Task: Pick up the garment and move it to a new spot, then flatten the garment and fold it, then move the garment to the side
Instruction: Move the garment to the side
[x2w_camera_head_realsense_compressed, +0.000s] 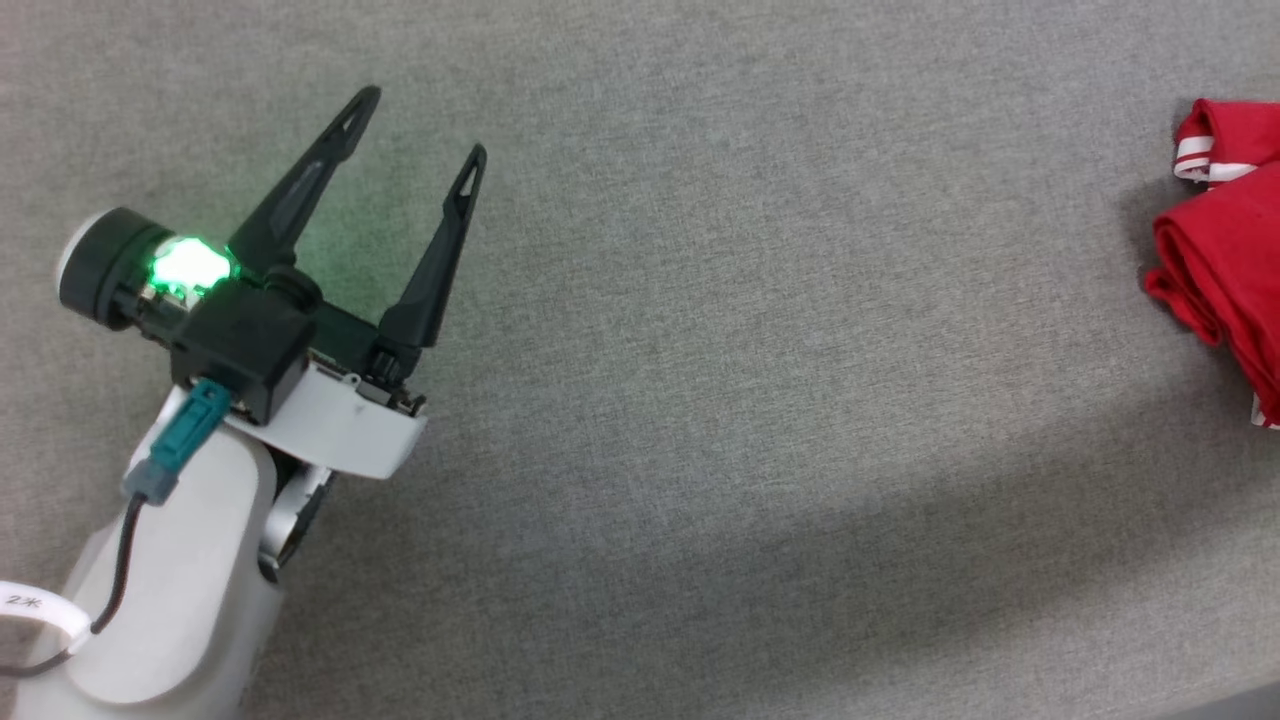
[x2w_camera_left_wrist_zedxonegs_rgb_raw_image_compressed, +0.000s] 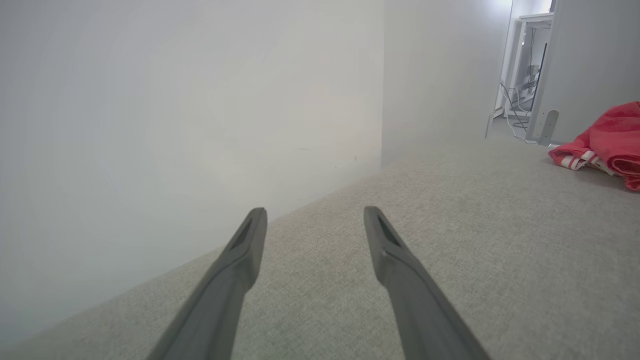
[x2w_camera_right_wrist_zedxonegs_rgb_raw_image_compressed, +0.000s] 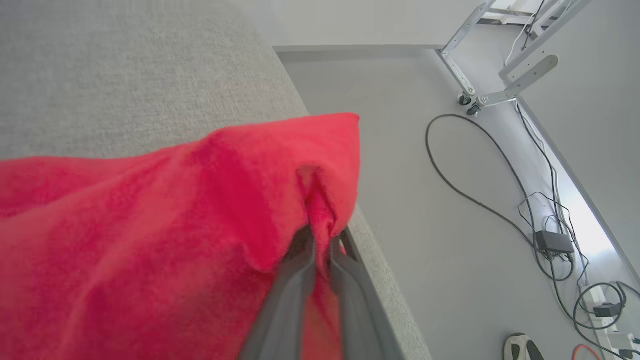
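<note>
Pinching the garment, my right gripper is clamped. My left gripper gapes wide. Right wrist view adds floor cables.

One garment, red, at the right edge of the head view. Two grippers: left gripper at upper left there, right gripper at bottom centre of the right wrist view. Two dark fingers on each, four altogether. One grey cloth surface. One green light, one teal plug, one white label, all down the left side. One black box at lower right of the right wrist view. One thick black cable mid-right, thinner ones nearby too tangled to count.
</note>
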